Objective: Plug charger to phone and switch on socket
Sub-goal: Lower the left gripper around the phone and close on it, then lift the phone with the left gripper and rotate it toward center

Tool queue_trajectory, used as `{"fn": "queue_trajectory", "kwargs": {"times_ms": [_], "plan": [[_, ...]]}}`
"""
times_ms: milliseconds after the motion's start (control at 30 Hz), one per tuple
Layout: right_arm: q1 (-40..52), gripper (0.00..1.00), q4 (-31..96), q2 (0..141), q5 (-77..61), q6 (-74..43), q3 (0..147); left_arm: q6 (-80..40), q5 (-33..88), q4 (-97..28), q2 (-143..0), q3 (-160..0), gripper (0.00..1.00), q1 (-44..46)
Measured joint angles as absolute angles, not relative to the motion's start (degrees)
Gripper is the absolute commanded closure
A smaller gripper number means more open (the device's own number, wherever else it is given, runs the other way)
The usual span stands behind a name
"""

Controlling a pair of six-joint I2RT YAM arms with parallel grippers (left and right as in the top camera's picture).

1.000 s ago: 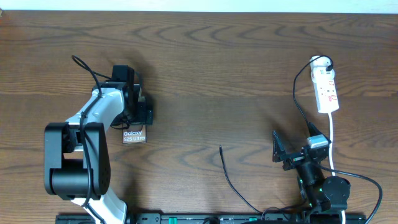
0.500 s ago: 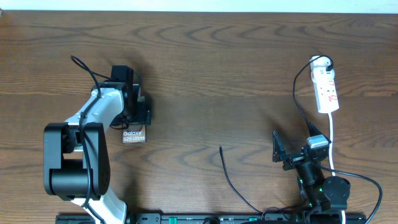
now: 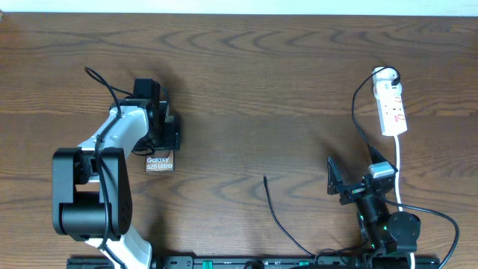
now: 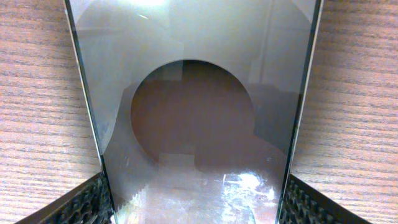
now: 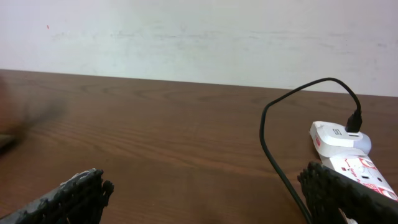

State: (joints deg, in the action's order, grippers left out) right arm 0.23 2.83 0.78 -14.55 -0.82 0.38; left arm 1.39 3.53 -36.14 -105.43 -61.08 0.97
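Observation:
The phone (image 3: 160, 163) lies flat on the table at the left, its "Galaxy" lettering showing. My left gripper (image 3: 163, 146) stands over its far end. In the left wrist view the phone (image 4: 199, 124) fills the gap, and both fingers (image 4: 87, 202) are at its long edges, but my left gripper (image 4: 196, 208) is still closing on it. The charger (image 3: 276, 217) is a thin black cable, its plug tip loose on the wood at centre front. The socket (image 3: 392, 104) lies at the right. My right gripper (image 3: 356, 176) rests open and empty near the front edge, its jaws wide apart (image 5: 205, 193).
A black cable (image 5: 273, 149) runs from the adapter on the socket's (image 5: 345, 149) far end down past my right fingers. The socket's white cord (image 3: 399, 168) trails toward the right arm's base. A pale wall stands behind the table's far edge.
My left gripper's fingers have drawn inward onto the phone's edges. The phone has shifted very slightly. The right arm, charger and socket have not moved.

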Motion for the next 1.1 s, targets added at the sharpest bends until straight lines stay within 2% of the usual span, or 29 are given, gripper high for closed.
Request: {"fn": "queue_trajectory", "kwargs": {"times_ms": [500, 700, 800, 1100], "plan": [[0.23, 0.01, 2.83, 0.78, -14.55, -0.82, 0.38, 1.5, 3.68, -36.12, -105.32, -61.04, 0.3, 0.95], [0.23, 0.01, 2.83, 0.78, -14.55, -0.8, 0.38, 1.5, 3.68, -36.12, -105.32, -61.04, 0.37, 0.95], [0.23, 0.01, 2.83, 0.78, -14.55, -0.82, 0.38, 1.5, 3.68, -36.12, -105.32, -61.04, 0.44, 0.95], [0.23, 0.01, 2.83, 0.78, -14.55, -0.82, 0.38, 1.5, 3.68, -36.1, -105.32, -61.04, 0.77, 0.95]]}}
